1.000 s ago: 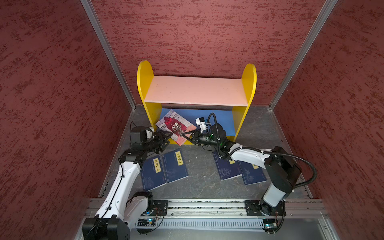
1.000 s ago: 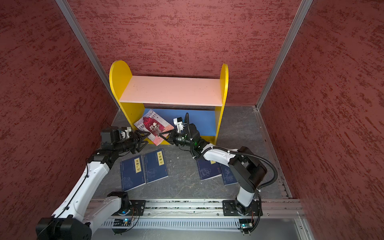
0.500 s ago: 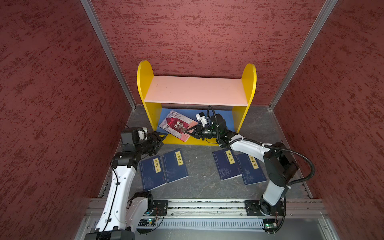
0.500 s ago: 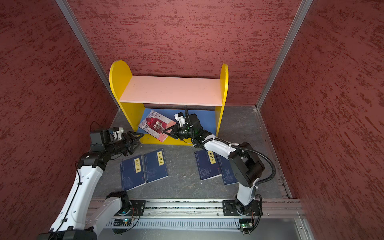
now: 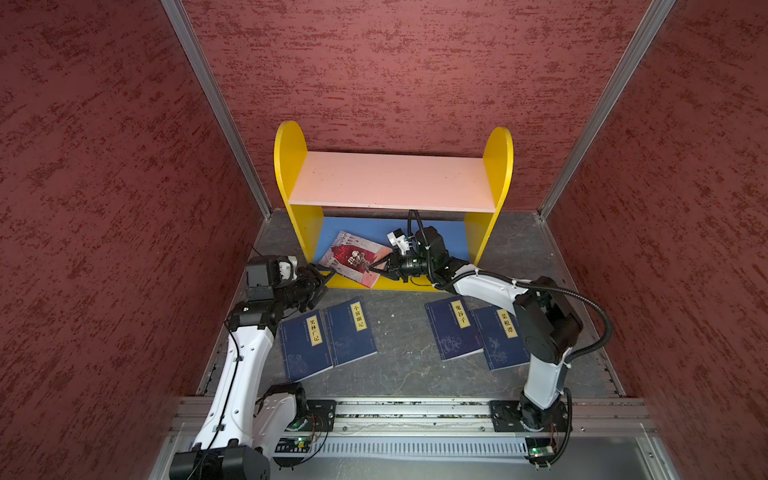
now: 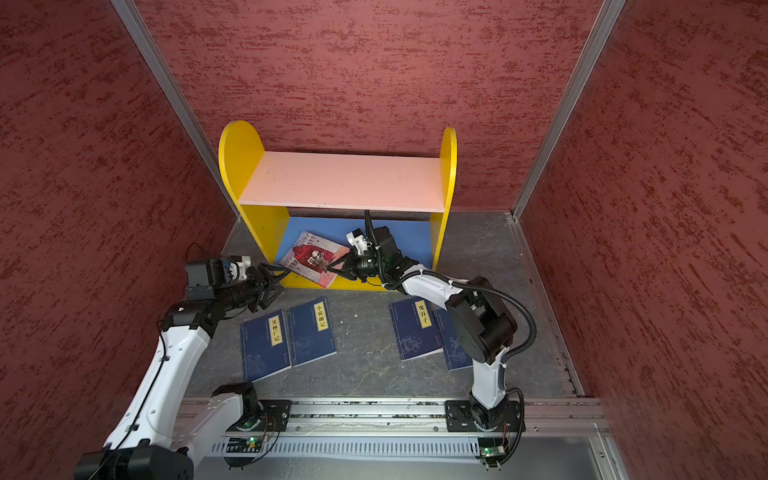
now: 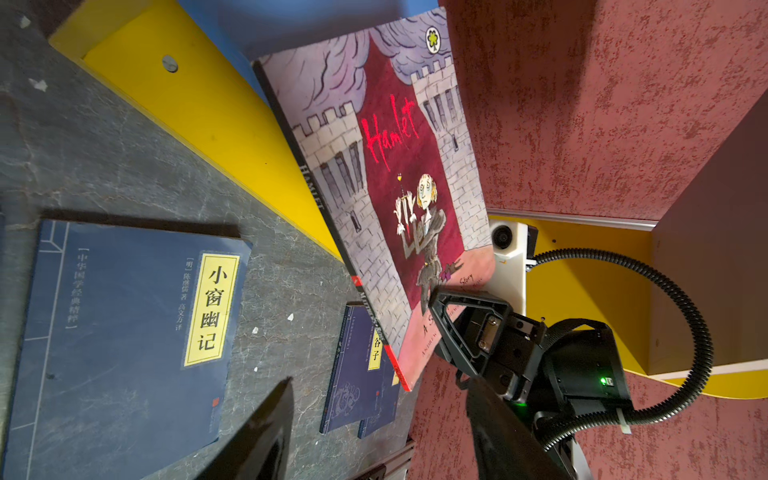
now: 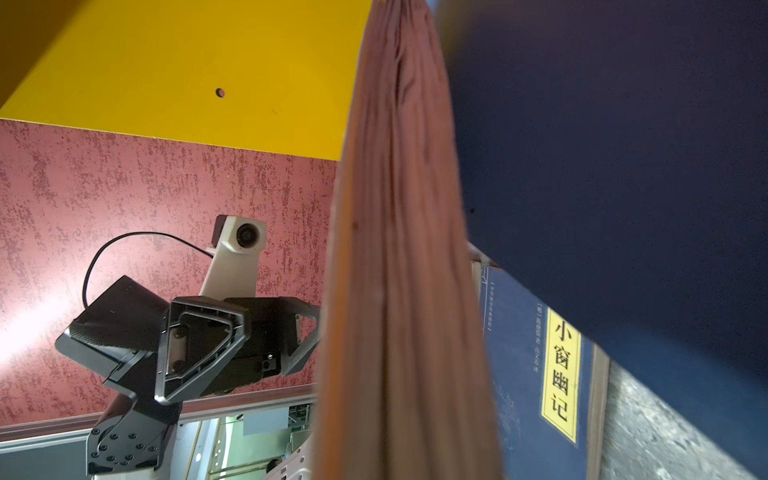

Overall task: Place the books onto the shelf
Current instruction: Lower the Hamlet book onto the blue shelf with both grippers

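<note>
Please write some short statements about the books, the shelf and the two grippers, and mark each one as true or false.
1. The right gripper holds the red book. True.
2. Four blue books lie flat on the grey floor. True.
3. The left gripper is shut on a blue book. False: it is open and holds nothing.
4. A book lies on the pink top board. False: no book is on it.
</note>
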{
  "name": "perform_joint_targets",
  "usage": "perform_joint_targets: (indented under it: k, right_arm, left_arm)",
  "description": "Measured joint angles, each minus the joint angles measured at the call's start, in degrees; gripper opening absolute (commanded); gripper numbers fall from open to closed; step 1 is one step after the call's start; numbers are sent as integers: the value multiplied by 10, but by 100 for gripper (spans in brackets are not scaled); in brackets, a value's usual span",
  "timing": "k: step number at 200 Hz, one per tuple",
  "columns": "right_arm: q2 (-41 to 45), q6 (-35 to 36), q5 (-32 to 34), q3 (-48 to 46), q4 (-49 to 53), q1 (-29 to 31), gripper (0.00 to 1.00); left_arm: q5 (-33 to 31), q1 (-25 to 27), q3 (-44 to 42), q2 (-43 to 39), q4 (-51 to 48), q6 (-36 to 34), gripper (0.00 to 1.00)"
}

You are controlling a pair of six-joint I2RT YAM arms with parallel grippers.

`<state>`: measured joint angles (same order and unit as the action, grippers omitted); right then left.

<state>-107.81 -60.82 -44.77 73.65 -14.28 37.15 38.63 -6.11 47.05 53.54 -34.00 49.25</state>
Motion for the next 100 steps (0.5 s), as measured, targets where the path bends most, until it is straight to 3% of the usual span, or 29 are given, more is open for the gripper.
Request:
perform_joint_targets:
  k: [69, 100]
  right_arm:
    - [-38, 5, -24, 60, 19, -7, 0]
    - [-59, 16, -29, 90, 51, -13, 9]
  left_arm:
    - [-3, 1, -13, 52, 58, -16, 64]
    - [-3, 1, -13, 53, 71, -18, 65]
